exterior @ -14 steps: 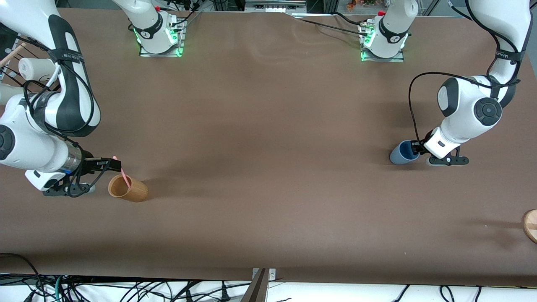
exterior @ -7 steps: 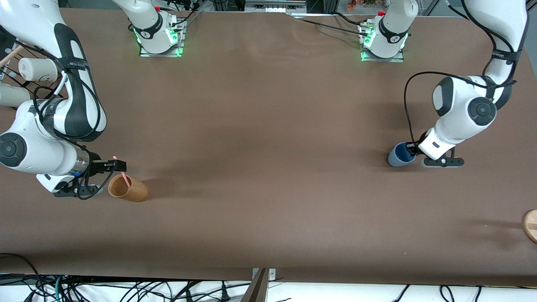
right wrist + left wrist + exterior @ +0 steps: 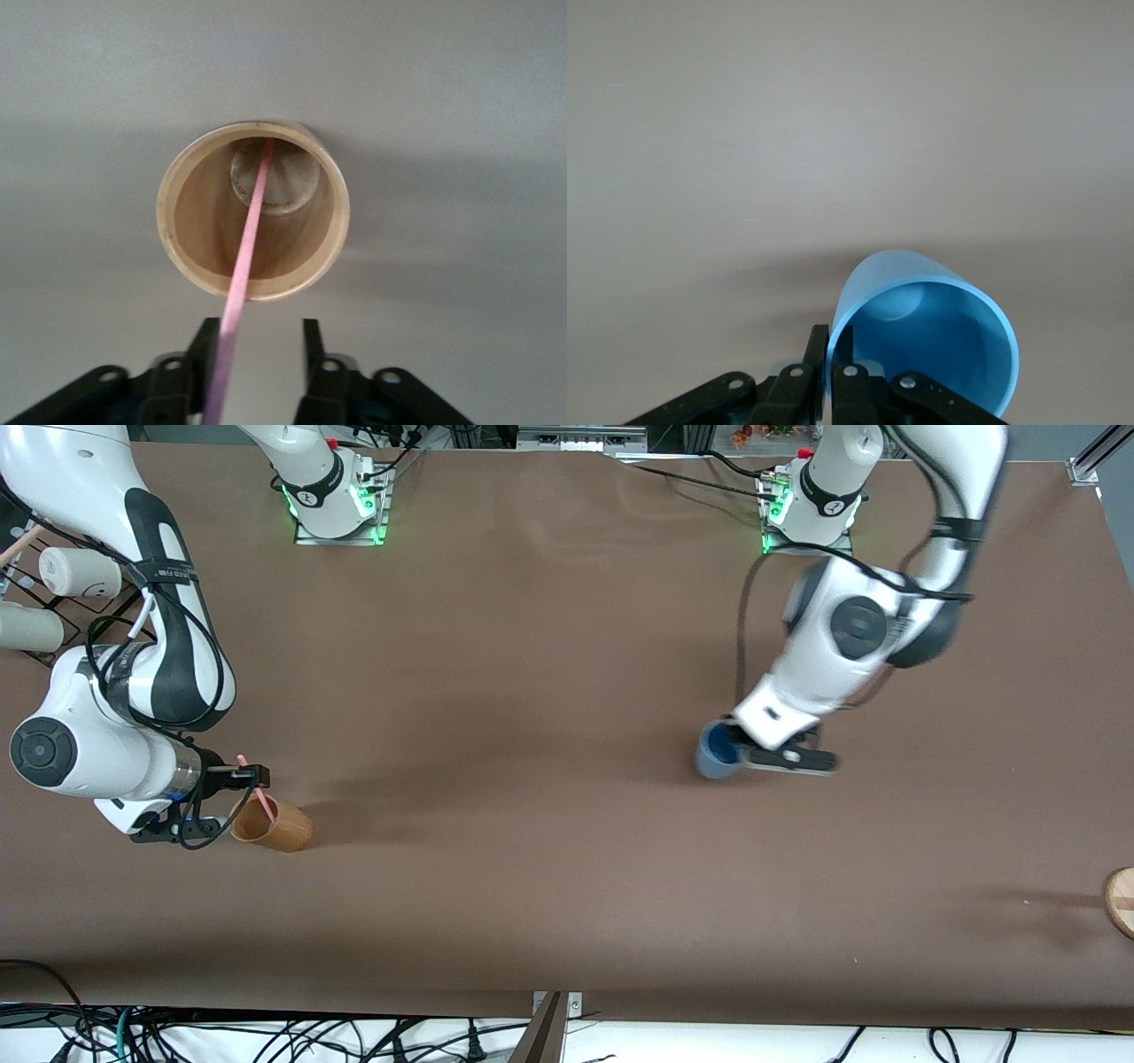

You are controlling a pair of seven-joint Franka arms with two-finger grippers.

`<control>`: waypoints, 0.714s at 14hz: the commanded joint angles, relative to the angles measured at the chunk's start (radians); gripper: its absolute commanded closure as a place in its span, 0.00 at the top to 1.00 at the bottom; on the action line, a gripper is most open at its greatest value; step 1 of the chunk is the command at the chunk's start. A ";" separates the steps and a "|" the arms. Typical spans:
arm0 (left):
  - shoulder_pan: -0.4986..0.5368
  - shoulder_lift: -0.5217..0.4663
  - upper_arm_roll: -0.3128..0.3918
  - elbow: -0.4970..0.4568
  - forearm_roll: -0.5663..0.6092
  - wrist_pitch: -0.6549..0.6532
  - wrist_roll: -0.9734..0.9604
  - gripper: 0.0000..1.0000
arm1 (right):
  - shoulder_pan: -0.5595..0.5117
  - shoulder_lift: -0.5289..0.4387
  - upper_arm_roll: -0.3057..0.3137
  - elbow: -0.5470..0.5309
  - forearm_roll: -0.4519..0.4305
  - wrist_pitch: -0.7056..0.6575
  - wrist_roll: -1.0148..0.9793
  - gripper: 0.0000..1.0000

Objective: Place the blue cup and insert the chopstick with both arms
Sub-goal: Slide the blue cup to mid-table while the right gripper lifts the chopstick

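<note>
Big brown table point(image 3: 549, 850), cables piled along the edge nearest the front camera, and some pale mugs on a rack point(image 3: 53, 593) by the right arm's end. The left gripper point(image 3: 740, 746) is over the middle-ish stretch of the table, fingers pinched on the rim of the blue cup point(image 3: 714, 753): plain light-blue plastic, open mouth, no handle. The right gripper point(image 3: 250, 778) sits just over the tan cup point(image 3: 273, 825) with fingers spread; the thin pink chopstick point(image 3: 244, 283) leans along one finger and down into that cup.
</note>
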 commanded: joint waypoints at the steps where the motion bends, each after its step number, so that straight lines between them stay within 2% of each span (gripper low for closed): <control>1: -0.156 0.135 0.019 0.175 -0.015 -0.032 -0.109 0.00 | 0.003 -0.003 0.002 0.006 0.014 -0.008 0.008 0.19; 3: -0.241 0.256 0.019 0.328 -0.015 -0.035 -0.255 0.00 | 0.003 -0.004 0.004 0.006 0.014 -0.011 0.025 0.04; 4: -0.272 0.313 0.019 0.397 -0.013 -0.037 -0.334 0.00 | 0.003 -0.006 0.004 0.007 0.014 -0.014 0.027 0.00; 5: -0.301 0.362 0.019 0.451 -0.011 -0.037 -0.385 0.00 | 0.003 -0.009 0.004 0.007 0.014 -0.016 0.025 0.00; 8: -0.341 0.440 0.020 0.502 -0.011 -0.035 -0.485 0.00 | 0.003 -0.027 0.007 0.026 0.012 -0.072 0.024 0.00; 10: -0.344 0.447 0.019 0.502 -0.014 -0.035 -0.494 0.00 | 0.003 -0.061 0.019 0.067 0.011 -0.192 0.024 0.00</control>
